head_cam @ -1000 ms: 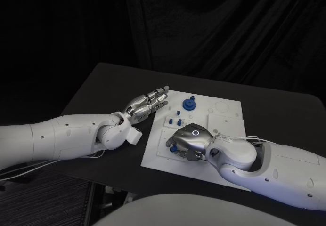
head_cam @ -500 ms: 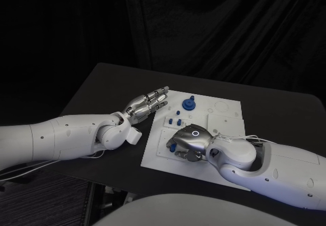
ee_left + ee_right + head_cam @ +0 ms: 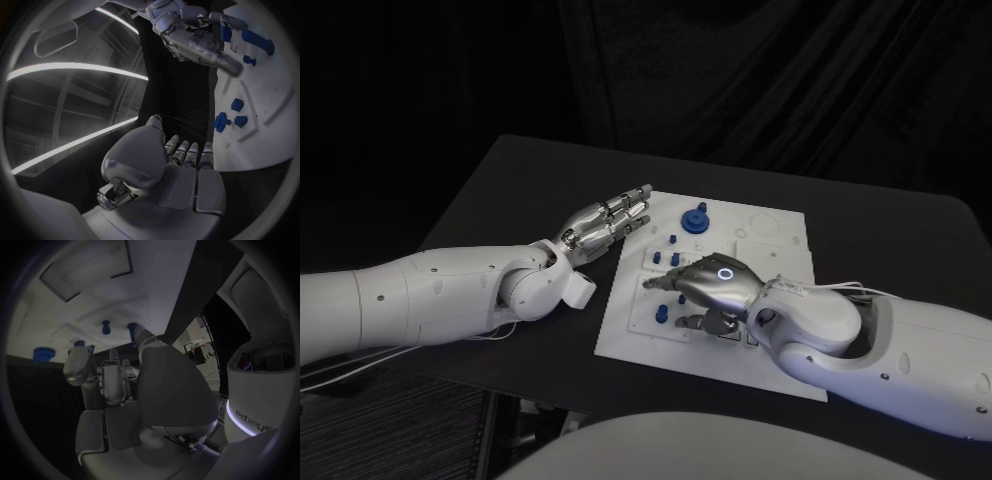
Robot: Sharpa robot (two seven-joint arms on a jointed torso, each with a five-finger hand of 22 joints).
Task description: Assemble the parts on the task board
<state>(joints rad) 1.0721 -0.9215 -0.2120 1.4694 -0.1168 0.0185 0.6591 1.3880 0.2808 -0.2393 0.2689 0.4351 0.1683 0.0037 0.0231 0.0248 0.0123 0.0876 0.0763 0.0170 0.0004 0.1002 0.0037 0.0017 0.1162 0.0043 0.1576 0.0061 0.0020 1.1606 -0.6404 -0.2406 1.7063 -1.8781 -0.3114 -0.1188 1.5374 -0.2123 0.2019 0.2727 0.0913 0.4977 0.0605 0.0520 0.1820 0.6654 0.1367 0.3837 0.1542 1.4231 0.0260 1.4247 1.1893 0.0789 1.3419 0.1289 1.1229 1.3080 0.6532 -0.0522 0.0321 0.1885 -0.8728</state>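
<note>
Head view, board: the white rectangular task board [image 3: 776, 262] lies mid-counter on the black counter [image 3: 516, 180], with small blue parts on it: a wide, round blue disc near its far left corner, short blue pegs [image 3: 668, 260] at its left middle, and a blue piece [image 3: 652, 319] near its near left edge.
Head view, right hand: the silver right hand [image 3: 711, 290] hovers over the board's near middle, fingers curled downward; whether it holds a part cannot be told.
Head view, left hand: the silver left hand [image 3: 606, 222] sits just left of the board, fingers straight and apart, holding nothing.
Left wrist view: the left hand [image 3: 181, 160] is flat and empty beside the board edge [image 3: 275, 120]; blue parts [image 3: 222, 121] stand nearby and the right hand [image 3: 187, 37] reaches over the far pieces.
Right wrist view: the right hand [image 3: 109, 377] has fingers bent toward the board [image 3: 81, 305], blue pegs [image 3: 106, 327] beyond the fingertips.
Risk: judged from this, a misaligned descent could knock standing pegs over or jam a part askew.
Hidden: the right palm covers whatever lies beneath it; contact with any part is unclear.
</note>
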